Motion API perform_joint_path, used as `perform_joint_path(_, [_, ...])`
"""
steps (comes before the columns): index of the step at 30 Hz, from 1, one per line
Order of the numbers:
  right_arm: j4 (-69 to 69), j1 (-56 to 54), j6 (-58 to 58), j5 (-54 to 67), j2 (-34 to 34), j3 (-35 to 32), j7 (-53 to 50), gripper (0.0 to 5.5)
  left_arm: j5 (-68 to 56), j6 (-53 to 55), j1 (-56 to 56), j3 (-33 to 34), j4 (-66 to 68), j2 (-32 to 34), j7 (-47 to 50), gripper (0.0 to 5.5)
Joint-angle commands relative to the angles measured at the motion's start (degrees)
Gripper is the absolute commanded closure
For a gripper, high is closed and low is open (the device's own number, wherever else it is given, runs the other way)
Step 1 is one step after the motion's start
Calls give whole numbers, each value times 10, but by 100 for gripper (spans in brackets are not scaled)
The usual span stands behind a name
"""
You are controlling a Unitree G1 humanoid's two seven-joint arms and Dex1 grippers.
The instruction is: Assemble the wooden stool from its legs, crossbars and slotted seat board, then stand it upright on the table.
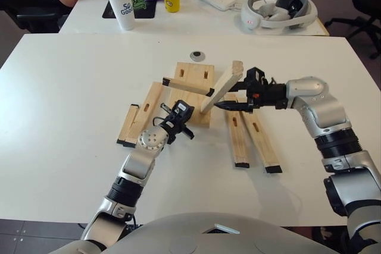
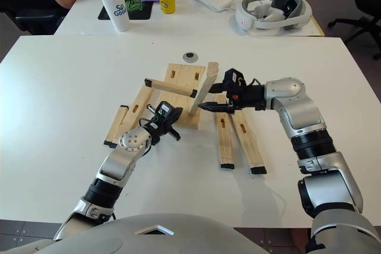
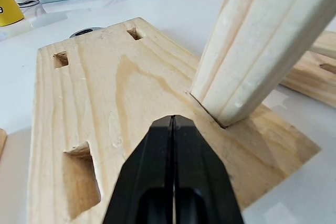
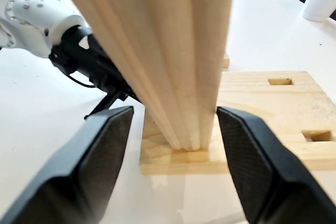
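The pale wooden leg stands tilted. Its long axis runs from its foot, set into the slotted seat board, up and away toward the robot's right. It is square in section, with straight grain running along its length. The board lies flat mid-tabletop, smooth, with rectangular slots cut through it. The right hand straddles the leg, fingers wide with a gap on either side. The left hand, fingers pressed together, sits over the board near the leg's foot.

Seat board lies flat on the table, a crossbar across it and one leg standing tilted at its right edge. Two more legs lie just right of it. Two pieces lie just left.
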Motion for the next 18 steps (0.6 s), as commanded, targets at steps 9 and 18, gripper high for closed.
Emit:
perform_joint_path(9, [-103, 66, 129, 95, -109, -196, 10, 163, 7, 40, 21, 17, 36, 13, 11, 550])
perform_joint_path(18, [-255, -14, 343, 382, -72, -325, -134, 302, 4, 38, 28, 28, 38, 15, 13, 550])
